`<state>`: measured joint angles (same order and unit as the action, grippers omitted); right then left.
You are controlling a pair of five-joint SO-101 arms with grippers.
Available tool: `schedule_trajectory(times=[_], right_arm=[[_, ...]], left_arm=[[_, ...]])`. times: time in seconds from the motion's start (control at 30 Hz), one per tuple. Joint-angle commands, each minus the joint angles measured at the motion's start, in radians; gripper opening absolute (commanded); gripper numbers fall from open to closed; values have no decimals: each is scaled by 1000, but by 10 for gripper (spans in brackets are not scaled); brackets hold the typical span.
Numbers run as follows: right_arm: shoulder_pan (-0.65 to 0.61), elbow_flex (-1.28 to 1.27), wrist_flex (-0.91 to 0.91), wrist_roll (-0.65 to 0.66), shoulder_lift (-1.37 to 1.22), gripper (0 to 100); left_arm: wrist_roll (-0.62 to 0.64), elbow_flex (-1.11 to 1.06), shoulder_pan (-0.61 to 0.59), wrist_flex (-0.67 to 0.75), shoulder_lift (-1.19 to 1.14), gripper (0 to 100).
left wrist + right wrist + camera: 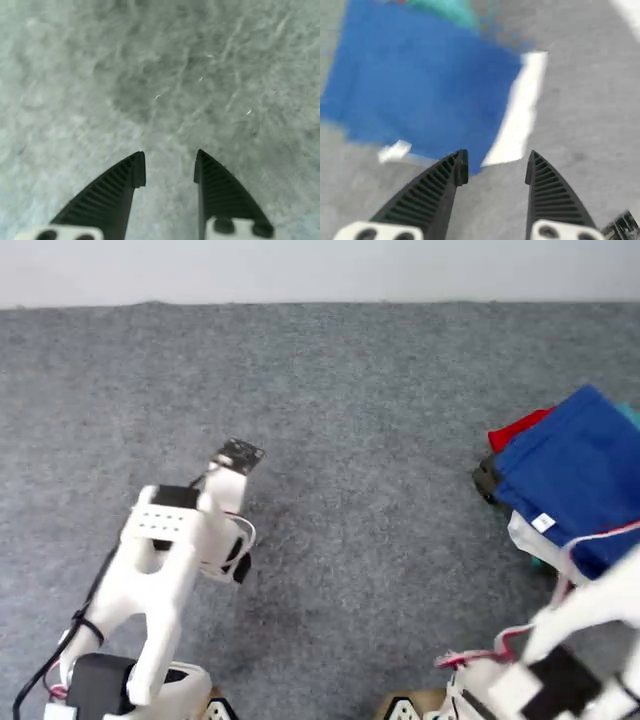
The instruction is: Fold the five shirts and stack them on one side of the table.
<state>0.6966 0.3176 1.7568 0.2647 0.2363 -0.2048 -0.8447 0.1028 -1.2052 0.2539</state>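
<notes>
A folded blue shirt [578,475] tops a stack at the table's right edge, over a red shirt [518,427], a white one [532,541], a dark one [487,480] and a teal one [630,414]. In the right wrist view the blue shirt [420,85] lies just beyond my open right gripper [494,167], with the white shirt's edge [520,120] and a teal edge [445,9] showing. The right arm [570,660] sits at the lower right. My left gripper [169,167] is open over bare grey felt, nothing between its fingers. The left arm [180,540] stands at the lower left.
Grey felt [360,390] covers the whole table, with a pale wall [320,270] behind its far edge. A small white tag [543,522] lies on the blue shirt's near corner. Red and white cables [600,538] run from the right arm across the stack's edge.
</notes>
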Motion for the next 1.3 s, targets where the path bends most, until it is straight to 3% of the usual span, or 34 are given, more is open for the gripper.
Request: schedule_trajectory(times=[0.0, 0.17, 0.4, 0.77, 1.0, 1.27], right_arm=[[-269, -376, 18, 18, 136, 195], [-544, -881, -269, 18, 160, 195], [-641, -1293, -662, 18, 162, 195], [-630, -1471, -711, 18, 160, 196], [-489, -1556, -832, 32, 168, 196], [-492, -1553, -832, 38, 160, 196]], left_arm=[[-11, -71, 46, 117, 28, 171], [-11, -197, 52, 311, 28, 171], [-9, -248, 52, 387, 29, 171], [-9, -329, 51, 302, 34, 171], [-9, -326, 49, 305, 28, 171], [-9, -326, 49, 305, 28, 171]])
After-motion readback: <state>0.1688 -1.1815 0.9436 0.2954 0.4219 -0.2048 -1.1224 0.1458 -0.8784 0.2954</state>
